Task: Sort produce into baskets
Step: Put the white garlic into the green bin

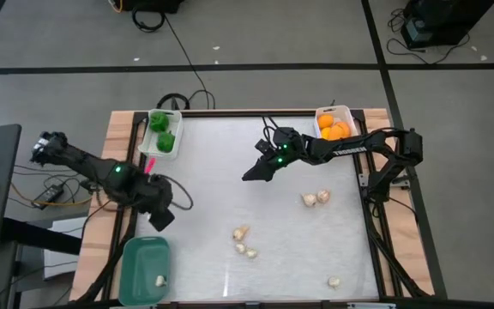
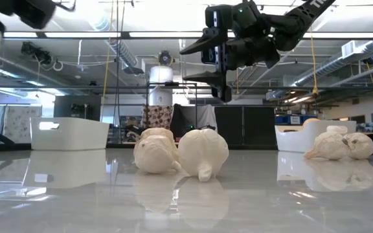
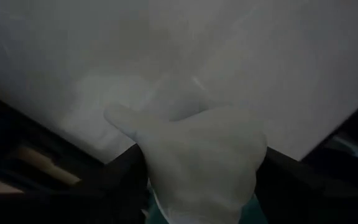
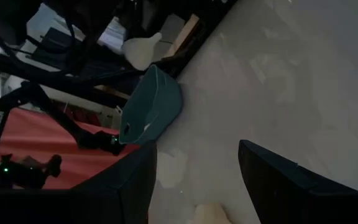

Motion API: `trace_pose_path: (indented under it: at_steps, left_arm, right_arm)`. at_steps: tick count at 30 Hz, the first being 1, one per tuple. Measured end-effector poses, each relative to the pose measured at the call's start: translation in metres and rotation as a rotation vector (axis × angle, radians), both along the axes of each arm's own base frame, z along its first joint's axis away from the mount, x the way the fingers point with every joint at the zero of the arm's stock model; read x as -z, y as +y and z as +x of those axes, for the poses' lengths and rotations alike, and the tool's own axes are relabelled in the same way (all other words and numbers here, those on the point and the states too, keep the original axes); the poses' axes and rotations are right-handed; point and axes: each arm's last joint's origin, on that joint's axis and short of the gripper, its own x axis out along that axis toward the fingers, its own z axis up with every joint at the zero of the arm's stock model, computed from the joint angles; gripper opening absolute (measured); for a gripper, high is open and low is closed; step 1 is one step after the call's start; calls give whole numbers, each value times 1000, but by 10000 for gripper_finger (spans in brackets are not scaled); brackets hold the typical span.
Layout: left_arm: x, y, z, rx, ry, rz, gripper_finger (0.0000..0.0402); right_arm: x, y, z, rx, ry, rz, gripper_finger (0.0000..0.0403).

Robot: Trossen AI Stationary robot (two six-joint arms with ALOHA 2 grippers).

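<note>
On the table (image 1: pixel 230 154), biggest thing first: the teal bin (image 1: pixel 140 257) is sitting at the near left corner with one beige piece (image 1: pixel 159 280) already lying in it. The two white bins are sitting at the far edge, the left one (image 1: pixel 155 120) holding green peppers (image 1: pixel 163 137), the right one (image 1: pixel 343 112) holding orange fruit (image 1: pixel 333 127).

The left arm is hanging just beyond the far end of the teal bin, and its gripper (image 1: pixel 163 215) is pinching a whitish mushroom-looking piece (image 3: pixel 197 162) between its fingers; the wrist view is basically filled with it. So I'm guessing that one is about to go in, since the bin is lying just in front of it.

The right gripper (image 1: pixel 256 172) is hovering high over the middle of the table with its fingers spread and nothing between them.

Leftover beige bits are lying loose on the mat: a pair (image 1: pixel 314 198) right of center, a cluster of three (image 1: pixel 244 242) toward the near middle, and a single (image 1: pixel 334 281) near the front right edge. The pair is lying just forward and to the right of the empty right gripper, way closer to it than to the left arm, so that's the obvious next pick. Can't tell which way those pieces' long axes are running.
</note>
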Motion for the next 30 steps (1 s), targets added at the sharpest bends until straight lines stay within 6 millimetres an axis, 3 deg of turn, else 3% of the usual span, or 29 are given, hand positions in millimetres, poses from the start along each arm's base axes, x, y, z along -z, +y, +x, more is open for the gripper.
trace_pose_path:
  at_steps: [11,20,25,30]
  left_arm:
    - [-7,-45,-6,-130,-94,-156,257]
    - [-12,-81,-24,-169,-66,-328,257]
    - [-4,-96,-31,-158,-12,-304,257]
    - [21,-112,-27,-141,20,-210,257]
  right_arm:
    - [2,-15,-4,33,9,-26,236]
    - [2,-23,-7,36,-1,-43,236]
    - [2,-23,-7,35,-10,-80,236]
    - [2,-24,-7,54,-6,-93,236]
